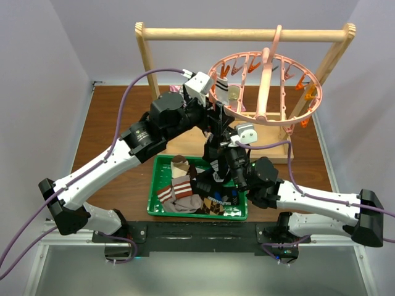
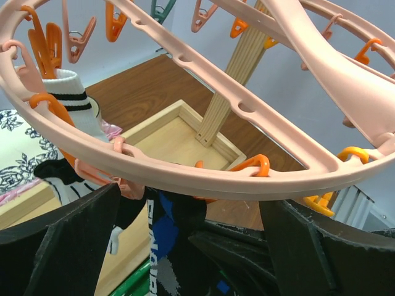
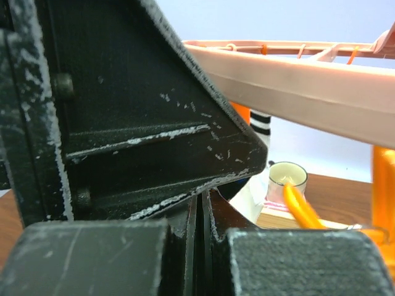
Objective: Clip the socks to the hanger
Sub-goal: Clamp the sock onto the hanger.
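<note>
The pink round hanger (image 1: 271, 121) hangs from the wooden rack, and its rim (image 2: 247, 179) fills the left wrist view. A black patterned sock (image 2: 160, 234) hangs just under that rim beside an orange clip (image 2: 256, 165). My left gripper (image 1: 216, 117) is open, its fingers (image 2: 80, 234) spread wide on either side of the sock and below the rim. My right gripper (image 1: 222, 137) reaches up from below and is shut on the black sock (image 1: 214, 165), close under the rim (image 3: 296, 80). A white sock with black stripes (image 2: 71, 102) is clipped further left.
A green tray (image 1: 162, 163) between the arm bases holds more socks, among them a brown striped one (image 1: 176, 188). The light wooden rack (image 1: 247, 34) and its base (image 2: 179, 139) stand behind. A cream cup (image 1: 234, 94) also stands behind the hanger.
</note>
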You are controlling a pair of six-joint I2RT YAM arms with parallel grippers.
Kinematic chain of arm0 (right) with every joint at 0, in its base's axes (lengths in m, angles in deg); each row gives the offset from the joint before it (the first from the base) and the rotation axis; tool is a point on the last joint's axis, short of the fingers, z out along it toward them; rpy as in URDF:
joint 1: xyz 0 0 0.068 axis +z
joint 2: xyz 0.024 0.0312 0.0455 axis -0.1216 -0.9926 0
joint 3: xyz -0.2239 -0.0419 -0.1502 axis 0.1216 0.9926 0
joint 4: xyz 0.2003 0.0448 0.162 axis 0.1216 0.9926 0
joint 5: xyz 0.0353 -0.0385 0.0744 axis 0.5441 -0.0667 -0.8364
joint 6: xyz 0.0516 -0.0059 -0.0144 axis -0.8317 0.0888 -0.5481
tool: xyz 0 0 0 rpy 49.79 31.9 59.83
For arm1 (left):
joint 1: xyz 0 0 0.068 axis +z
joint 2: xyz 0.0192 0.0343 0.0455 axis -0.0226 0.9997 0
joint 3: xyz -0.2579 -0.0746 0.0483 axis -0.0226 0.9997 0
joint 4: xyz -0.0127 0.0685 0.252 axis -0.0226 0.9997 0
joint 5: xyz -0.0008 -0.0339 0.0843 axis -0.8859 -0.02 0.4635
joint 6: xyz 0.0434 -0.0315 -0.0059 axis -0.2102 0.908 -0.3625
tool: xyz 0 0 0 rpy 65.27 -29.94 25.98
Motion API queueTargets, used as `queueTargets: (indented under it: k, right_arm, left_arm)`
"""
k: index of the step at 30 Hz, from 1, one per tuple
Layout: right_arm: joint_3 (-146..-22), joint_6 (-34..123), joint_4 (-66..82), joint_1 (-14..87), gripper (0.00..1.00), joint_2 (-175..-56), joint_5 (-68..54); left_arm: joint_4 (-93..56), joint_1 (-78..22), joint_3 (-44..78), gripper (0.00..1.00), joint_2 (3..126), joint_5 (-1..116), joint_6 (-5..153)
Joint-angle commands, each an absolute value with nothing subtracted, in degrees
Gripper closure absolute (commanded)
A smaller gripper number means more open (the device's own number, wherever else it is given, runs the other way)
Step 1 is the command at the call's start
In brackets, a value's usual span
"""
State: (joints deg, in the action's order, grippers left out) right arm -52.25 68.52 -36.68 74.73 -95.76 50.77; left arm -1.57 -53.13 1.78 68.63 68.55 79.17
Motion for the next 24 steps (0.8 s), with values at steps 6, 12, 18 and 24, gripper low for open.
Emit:
queueTargets:
  k: [6,12,18,24]
  right_arm:
    - [-55.58,62.30,-31.02,74.49,0.79,-97.86,46.29]
    - [-59.19,58.70,-19.08,74.66,0.36,-94.47,44.78]
    - [-60.59,55.45,-6.54,74.84,0.33,-85.84,44.60]
    - [-64.72,54.65,4.55,75.63,0.36,-76.26,46.01]
  left_arm:
    - [-3.37,-53.33,2.38,0.00,67.42,69.46,79.43]
    - [-3.55,-52.71,3.35,0.00,67.50,72.27,78.99]
    - [-4.34,-52.18,4.50,0.00,68.03,73.49,78.90]
    - [-4.52,-50.60,4.41,0.00,68.03,75.78,78.64]
